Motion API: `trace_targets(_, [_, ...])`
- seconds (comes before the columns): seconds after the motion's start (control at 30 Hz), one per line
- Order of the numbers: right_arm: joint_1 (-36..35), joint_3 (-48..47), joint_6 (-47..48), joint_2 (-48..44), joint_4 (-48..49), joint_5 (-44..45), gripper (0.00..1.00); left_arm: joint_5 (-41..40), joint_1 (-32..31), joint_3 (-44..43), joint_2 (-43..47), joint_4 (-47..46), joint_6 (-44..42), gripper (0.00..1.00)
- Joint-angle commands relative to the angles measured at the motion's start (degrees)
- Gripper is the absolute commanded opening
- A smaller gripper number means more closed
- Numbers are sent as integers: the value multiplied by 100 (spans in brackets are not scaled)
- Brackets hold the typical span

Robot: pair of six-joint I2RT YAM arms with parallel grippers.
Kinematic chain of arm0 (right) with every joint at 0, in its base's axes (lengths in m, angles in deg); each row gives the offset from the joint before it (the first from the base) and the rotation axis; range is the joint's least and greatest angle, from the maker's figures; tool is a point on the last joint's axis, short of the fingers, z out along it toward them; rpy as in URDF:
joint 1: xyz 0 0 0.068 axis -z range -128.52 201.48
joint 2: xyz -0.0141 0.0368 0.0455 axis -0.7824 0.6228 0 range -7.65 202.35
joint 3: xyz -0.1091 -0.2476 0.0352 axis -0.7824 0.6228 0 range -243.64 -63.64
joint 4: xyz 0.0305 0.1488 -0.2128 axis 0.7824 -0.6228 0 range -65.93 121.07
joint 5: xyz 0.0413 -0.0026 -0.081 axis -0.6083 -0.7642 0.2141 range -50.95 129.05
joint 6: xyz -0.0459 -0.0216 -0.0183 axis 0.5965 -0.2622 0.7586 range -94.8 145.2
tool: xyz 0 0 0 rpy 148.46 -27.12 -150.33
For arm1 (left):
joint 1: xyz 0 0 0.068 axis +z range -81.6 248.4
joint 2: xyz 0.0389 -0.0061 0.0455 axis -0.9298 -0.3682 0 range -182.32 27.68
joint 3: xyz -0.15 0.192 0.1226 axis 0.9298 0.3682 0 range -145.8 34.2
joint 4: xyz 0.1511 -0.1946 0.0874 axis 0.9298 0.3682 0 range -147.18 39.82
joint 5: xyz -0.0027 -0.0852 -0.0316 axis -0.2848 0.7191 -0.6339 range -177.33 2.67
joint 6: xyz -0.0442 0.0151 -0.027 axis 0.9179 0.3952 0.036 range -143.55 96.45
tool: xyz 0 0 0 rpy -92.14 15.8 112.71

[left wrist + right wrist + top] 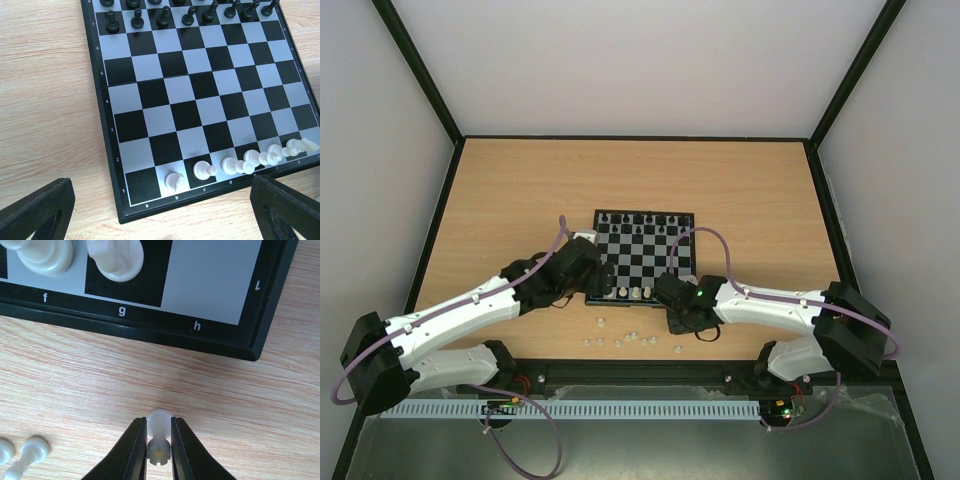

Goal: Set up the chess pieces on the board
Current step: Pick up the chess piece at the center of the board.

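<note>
The board (650,266) lies mid-table, black pieces (162,17) on its far rows. Several white chess pieces (202,170) stand along the near row from b rightward; squares a and h (210,275) are bare. My right gripper (159,426) is low over the wood just in front of the board's h corner. Its fingers (136,450) press both sides of a white rook (160,439) lying on the table. My left gripper (160,200) hovers over the board's near left corner, wide open and holding nothing. White pieces (115,260) on f and g show in the right wrist view.
Several loose white pieces (620,340) are scattered on the wood between the board and the arm bases; two (25,455) lie left of the right gripper. Black-framed walls (455,140) enclose the table.
</note>
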Motion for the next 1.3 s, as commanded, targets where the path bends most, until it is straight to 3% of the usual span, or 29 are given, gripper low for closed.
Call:
trace_targets(0.0, [-25,-136,28,79,-251,55,13,-20,37,50,86,-43,-82,99])
trace_targets(1.27, [51,-806,237,-239,-989,246,9,26,182,77,130,-60,-195,99])
